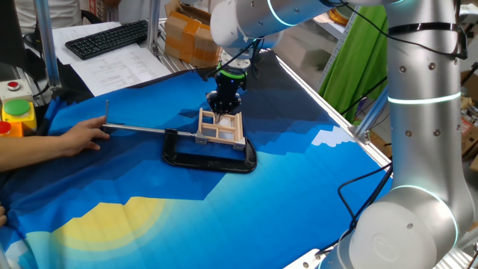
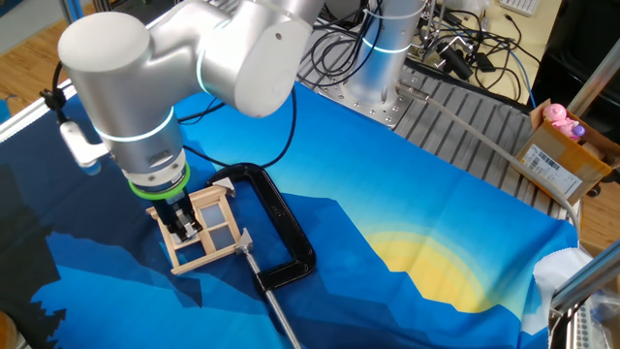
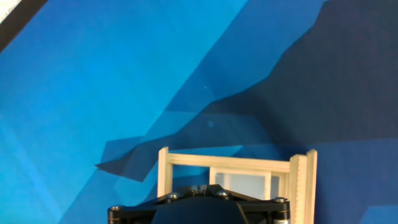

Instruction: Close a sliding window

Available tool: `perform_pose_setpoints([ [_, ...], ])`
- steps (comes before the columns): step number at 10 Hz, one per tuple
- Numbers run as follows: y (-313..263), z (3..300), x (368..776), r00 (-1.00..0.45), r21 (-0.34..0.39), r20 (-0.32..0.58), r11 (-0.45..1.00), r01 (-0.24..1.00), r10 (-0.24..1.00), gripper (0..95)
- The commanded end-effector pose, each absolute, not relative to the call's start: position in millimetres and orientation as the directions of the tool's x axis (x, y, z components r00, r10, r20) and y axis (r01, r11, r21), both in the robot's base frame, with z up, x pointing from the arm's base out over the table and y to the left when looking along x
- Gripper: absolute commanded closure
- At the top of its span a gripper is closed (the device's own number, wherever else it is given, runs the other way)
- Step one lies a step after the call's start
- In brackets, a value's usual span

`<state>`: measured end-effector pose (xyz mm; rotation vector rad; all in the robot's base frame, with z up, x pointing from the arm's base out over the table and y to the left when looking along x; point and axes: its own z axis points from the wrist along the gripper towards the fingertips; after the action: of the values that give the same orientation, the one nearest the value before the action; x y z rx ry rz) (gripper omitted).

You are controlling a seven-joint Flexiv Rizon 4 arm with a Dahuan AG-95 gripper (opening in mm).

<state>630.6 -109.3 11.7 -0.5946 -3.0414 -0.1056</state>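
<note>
The sliding window (image 1: pixel 222 128) is a small pale wooden frame with crossbars, lying flat on the blue cloth and held at its base by a black clamp (image 1: pixel 210 159). It also shows in the other fixed view (image 2: pixel 207 233) and in the hand view (image 3: pixel 236 171), where the inner pane (image 3: pixel 245 184) sits toward the right side of the frame. My gripper (image 1: pixel 222 113) comes down from above onto the window's upper part, its fingers (image 2: pixel 184 225) close together and touching the wood. In the hand view the fingertips (image 3: pixel 198 186) appear shut against each other, just left of the pane.
A person's hand (image 1: pixel 75 137) holds the clamp's long metal rod (image 1: pixel 138 129) at the left. A keyboard (image 1: pixel 108 37), papers and a cardboard box (image 1: pixel 190 33) lie beyond the cloth. Red and yellow buttons (image 1: pixel 15 112) stand at the far left. Cables run behind the robot base (image 2: pixel 465 48).
</note>
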Motion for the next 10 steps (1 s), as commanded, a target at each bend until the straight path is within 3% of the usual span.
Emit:
perform_pose_setpoints([
  [1,-109.3,12.3,629.8,-0.925,0.059,0.051,0.923,0.38,0.377,95.0],
  [10,-106.9,9.6,629.5,-0.914,0.067,0.044,0.912,0.405,0.403,95.0],
])
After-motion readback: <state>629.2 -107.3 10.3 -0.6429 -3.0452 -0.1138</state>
